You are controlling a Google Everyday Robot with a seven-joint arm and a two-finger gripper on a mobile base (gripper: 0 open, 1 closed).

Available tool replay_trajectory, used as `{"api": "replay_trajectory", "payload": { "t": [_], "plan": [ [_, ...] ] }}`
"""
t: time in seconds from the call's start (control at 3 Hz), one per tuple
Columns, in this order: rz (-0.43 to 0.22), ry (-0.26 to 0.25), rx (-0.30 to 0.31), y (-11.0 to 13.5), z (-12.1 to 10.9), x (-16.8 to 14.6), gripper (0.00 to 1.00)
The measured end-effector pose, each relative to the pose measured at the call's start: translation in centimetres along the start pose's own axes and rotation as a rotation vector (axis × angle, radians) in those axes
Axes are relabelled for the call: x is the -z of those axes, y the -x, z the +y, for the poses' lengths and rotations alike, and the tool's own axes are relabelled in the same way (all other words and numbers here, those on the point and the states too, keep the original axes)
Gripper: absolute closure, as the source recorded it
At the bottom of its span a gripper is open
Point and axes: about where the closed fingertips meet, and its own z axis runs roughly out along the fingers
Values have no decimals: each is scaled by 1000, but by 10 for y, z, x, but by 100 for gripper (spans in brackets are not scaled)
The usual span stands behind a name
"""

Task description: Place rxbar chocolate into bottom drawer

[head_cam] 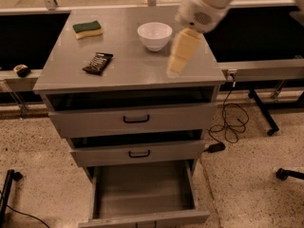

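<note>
The rxbar chocolate (98,63), a black wrapper with white lettering, lies flat on the left part of the grey cabinet top (133,72). The bottom drawer (142,191) is pulled out at the foot of the cabinet, and its plain grey inside holds nothing. My gripper (174,70), cream-coloured on a white arm, hangs tilted over the right part of the cabinet top. It points down and left, just right of the white bowl (154,34) and well to the right of the bar. It holds nothing that I can see.
A green-and-yellow sponge (87,29) lies at the back left of the top. The two upper drawers with black handles (136,119) stand slightly open. A black cable (228,122) and chair legs (266,113) are on the floor to the right.
</note>
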Motion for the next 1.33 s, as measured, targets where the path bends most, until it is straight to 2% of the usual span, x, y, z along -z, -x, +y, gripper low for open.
{"api": "replay_trajectory", "payload": {
  "t": [0.33,0.67,1.0,1.33],
  "plan": [
    [-122,17,11,61,-43,-54,0],
    [-202,96,-14,120,-61,-141,0],
    [-227,161,4,159,-56,-183,0],
    [-244,224,24,195,-46,-213,0]
  ]
}}
